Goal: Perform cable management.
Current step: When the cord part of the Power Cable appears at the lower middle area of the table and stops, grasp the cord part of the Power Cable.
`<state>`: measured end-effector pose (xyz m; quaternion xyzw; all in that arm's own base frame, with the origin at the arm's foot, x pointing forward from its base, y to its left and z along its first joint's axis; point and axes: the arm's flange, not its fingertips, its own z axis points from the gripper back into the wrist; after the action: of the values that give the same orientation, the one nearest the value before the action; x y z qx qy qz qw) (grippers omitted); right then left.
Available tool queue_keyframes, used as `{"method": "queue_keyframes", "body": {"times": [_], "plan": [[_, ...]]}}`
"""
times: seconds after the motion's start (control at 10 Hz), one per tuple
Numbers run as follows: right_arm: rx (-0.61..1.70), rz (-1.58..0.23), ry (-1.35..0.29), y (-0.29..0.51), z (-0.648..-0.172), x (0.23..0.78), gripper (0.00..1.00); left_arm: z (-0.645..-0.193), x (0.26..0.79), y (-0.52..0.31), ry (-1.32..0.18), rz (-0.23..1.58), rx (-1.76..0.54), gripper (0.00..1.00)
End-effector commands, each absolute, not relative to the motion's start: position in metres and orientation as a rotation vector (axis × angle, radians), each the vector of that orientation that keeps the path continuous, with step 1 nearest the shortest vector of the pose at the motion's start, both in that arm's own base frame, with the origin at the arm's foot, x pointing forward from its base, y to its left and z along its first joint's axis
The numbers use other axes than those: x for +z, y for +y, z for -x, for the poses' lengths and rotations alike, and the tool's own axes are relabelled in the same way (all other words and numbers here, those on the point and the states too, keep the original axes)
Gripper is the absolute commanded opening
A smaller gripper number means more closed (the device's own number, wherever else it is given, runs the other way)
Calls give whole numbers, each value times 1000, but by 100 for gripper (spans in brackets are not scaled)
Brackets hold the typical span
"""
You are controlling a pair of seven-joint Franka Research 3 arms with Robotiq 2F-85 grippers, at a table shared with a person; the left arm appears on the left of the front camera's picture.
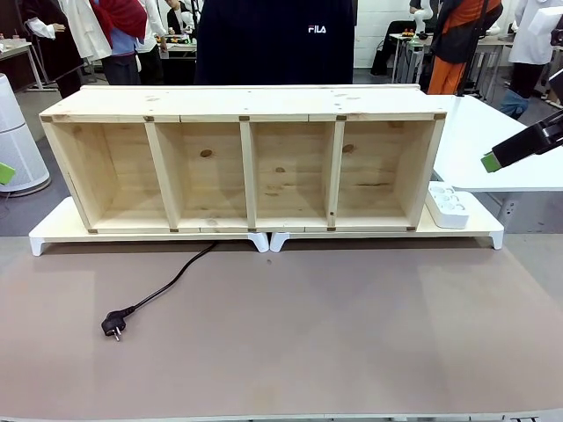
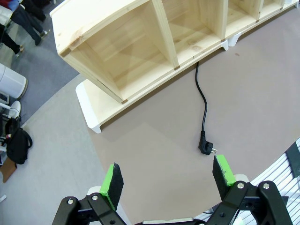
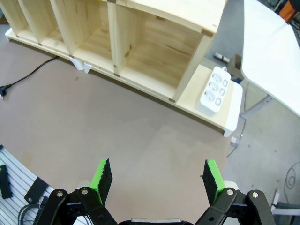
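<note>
Just ahead of the left end effector [image 2: 168,174], whose fingers stand wide apart with nothing between them, the cable [image 2: 205,110] lies loose on the brown bench [image 2: 154,140]. Its plug [image 2: 206,146] is the nearest part, close beyond one green pad, and the cord trails away to the foot of the wooden shelf unit [image 2: 164,28] farther on. The right end effector [image 3: 157,180] hangs just as wide apart and bare, well off from the cable, with the white power strip [image 3: 213,90] ahead of it on the pale base board beside the shelf. To my eye the tidying has not begun: the cord is ungrasped, uncoiled and unplugged. All four shelf compartments look bare.
</note>
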<state>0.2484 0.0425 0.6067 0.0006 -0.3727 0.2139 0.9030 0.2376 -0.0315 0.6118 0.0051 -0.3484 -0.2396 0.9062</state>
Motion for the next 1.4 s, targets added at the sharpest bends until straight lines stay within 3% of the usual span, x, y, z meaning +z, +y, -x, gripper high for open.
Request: {"method": "queue_keyframes", "body": {"times": [0.0,0.4,1.3], "plan": [[438,2,-768,42,-249,606,100,-237,612,-31,-722,-11,-494,100],[464,16,-758,58,-253,612,100,-237,612,-31,-722,-11,-494,100],[748,-26,-651,241,-281,639,100,-237,612,-31,-722,-11,-494,100]]}}
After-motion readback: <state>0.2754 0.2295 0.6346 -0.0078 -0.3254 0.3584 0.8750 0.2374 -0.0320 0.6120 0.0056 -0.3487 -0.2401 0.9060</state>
